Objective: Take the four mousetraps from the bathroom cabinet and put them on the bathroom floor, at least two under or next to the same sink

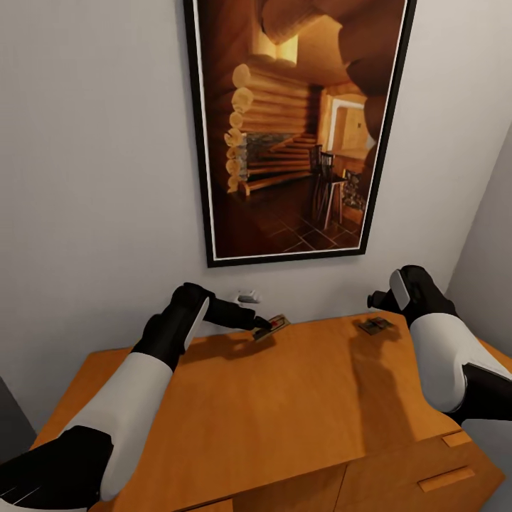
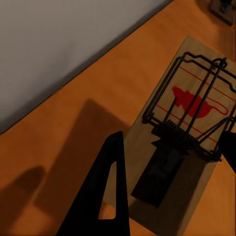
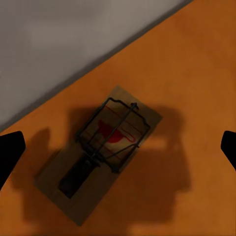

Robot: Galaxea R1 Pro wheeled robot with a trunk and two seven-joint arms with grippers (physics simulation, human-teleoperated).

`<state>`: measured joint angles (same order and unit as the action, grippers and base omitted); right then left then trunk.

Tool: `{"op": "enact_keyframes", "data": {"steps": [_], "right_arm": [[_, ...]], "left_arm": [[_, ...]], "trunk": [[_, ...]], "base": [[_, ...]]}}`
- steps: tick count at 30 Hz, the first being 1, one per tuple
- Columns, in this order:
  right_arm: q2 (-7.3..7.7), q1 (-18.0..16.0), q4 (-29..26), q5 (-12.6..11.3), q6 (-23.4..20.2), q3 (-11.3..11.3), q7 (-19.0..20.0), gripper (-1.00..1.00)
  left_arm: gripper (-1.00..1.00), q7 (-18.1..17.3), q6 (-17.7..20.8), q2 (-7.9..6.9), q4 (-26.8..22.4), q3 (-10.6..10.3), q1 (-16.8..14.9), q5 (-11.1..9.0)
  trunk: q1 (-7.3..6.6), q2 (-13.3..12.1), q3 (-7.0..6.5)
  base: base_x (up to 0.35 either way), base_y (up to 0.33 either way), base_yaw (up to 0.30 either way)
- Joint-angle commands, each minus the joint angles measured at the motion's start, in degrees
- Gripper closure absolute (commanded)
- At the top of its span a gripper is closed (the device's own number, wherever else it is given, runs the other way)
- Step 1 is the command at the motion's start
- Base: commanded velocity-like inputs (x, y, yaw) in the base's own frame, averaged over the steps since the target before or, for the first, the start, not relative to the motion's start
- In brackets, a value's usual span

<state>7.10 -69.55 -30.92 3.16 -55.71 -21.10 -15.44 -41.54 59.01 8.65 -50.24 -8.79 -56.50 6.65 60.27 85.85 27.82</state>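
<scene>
Two mousetraps [image 1: 271,328] [image 1: 374,326] are seen at the cabinet [image 1: 284,405]; one is held up off the top by the left gripper, the other is framed by the spread-open, empty right gripper, apparently untouched

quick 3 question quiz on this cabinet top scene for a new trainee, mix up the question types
1. True or false: the left gripper is at a mousetrap lying on the cabinet top.
2. How many mousetraps does the head view show? A) one B) two C) four
3. Fill in: above the cabinet a framed ____ hangs on the wall.

Key
1. False. In the left wrist view its fingers hold the trap up off the top.
2. B. The second mousetrap lies below the right gripper, whose fingertips stand wide apart over it.
3. picture, of a log-cabin interior.
</scene>
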Motion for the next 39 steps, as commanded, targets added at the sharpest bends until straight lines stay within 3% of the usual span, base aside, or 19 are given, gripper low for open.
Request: {"op": "enact_keyframes", "data": {"steps": [1,17,39], "right_arm": [[-0.04,-0.1,0.0,0.3,-0.2,-0.2,0.1,-1.0],[-1.25,-0.1,3.2,0.3,3.3,-0.4,-0.1,-1.0],[-0.74,-0.1,4.1,0.4,4.6,-0.4,-0.2,-1.0]], "left_arm": [[1.0,-0.5,0.2,0.04,0.0,0.1,0.0,0.5],[1.0,-0.5,0.2,0.42,0.1,0.1,0.0,-1.8],[1.0,-0.3,0.2,0.75,-0.1,0.1,0.0,-1.9]], "trunk": [[0.0,0.0,0.07],[0.0,0.0,0.07],[0.0,0.0,0.07]], "base": [[0.0,0.0,0.0],[0.0,0.0,0.0],[0.035,0.0,0.0]]}}
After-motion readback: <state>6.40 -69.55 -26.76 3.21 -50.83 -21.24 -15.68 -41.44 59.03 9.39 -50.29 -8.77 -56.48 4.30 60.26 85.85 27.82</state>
